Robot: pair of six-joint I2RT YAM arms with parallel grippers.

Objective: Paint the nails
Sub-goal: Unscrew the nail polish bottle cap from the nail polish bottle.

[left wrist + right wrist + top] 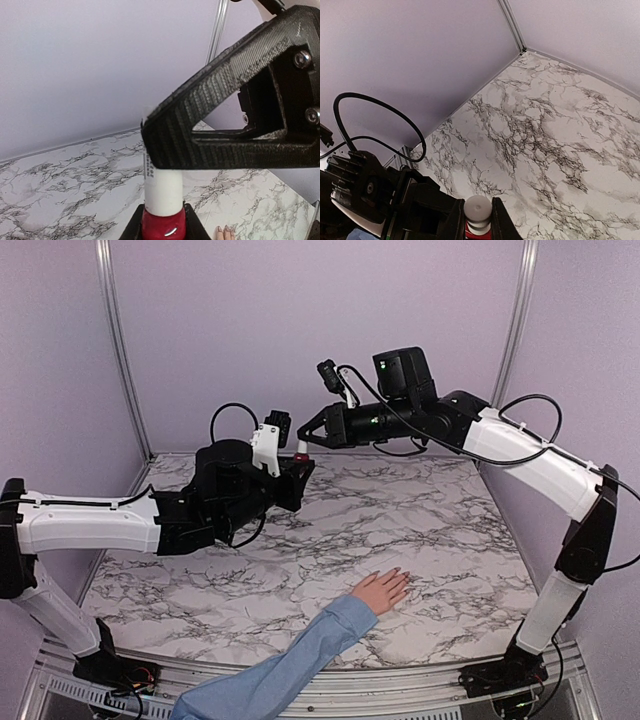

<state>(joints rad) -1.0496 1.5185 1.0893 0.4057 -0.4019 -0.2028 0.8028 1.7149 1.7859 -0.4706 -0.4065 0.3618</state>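
**Bimanual uncapping above the client's hand.** The human hand (381, 591) lies palm down on the marble table (450, 510), its light blue sleeve (290, 665) running back toward the near edge. The nails (403, 578) sit at the fingertips that point away from the sleeve. They are too small in the overhead view to judge their finish.

Well above and beyond the hand, toward the back wall, the left gripper (164, 232) is clamped on the red nail-polish bottle (163, 221). The right gripper (477, 221) is closed around the bottle's white cap (477, 207), with one jaw on each side.

*Handling.* The nails are probably hard and smooth, but they belong to a living, yielding hand. They are not to be gripped, and should be met only with a brush tip, lightly. The bottle appears small, light and probably glass, so it is likely slippery and breakable. It is best held low on its body, as it is here. The cap is the natural handle for any brush it carries, though no brush is visible.
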